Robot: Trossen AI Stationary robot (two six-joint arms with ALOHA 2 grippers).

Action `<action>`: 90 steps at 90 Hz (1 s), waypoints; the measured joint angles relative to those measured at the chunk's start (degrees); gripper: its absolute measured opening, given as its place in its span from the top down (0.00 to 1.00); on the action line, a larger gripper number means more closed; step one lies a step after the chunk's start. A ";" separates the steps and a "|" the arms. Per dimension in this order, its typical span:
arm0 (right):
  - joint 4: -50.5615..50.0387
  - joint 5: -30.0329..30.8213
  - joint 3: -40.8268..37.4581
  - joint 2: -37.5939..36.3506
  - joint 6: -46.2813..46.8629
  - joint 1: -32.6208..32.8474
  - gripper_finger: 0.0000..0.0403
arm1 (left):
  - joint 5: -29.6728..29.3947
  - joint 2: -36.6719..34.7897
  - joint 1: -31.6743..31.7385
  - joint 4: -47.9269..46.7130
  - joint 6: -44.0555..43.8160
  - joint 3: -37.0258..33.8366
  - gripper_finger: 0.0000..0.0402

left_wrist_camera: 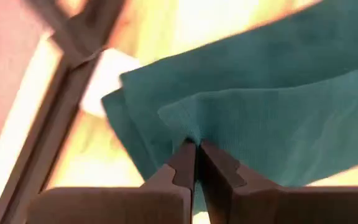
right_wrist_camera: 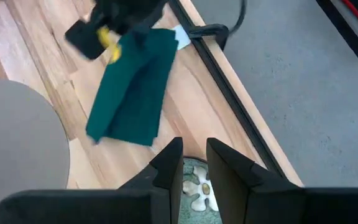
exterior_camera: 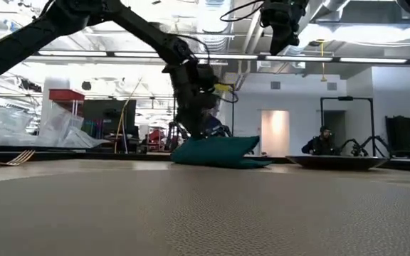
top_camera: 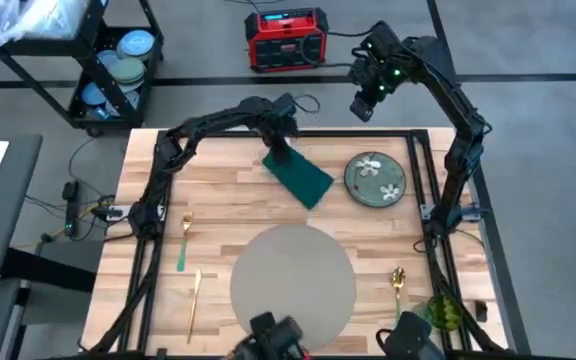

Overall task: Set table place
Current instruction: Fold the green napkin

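Placemat [top_camera: 293,280] sat bare; left gripper [top_camera: 278,150] pinched the napkin [top_camera: 300,178] corner to drag it, right gripper [top_camera: 364,106] hovered slightly open

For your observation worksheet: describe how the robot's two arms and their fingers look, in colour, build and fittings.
Both arms are dark, slender and jointed. The left gripper carries a yellow fitting and black cable beside it. The right gripper shows small green lights on its wrist. Each ends in two flat dark fingers with stepped inner edges.
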 joint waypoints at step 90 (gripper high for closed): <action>0.00 -2.85 0.02 0.02 -0.99 1.62 0.84 | -8.55 0.39 2.10 1.69 -5.62 -0.20 0.89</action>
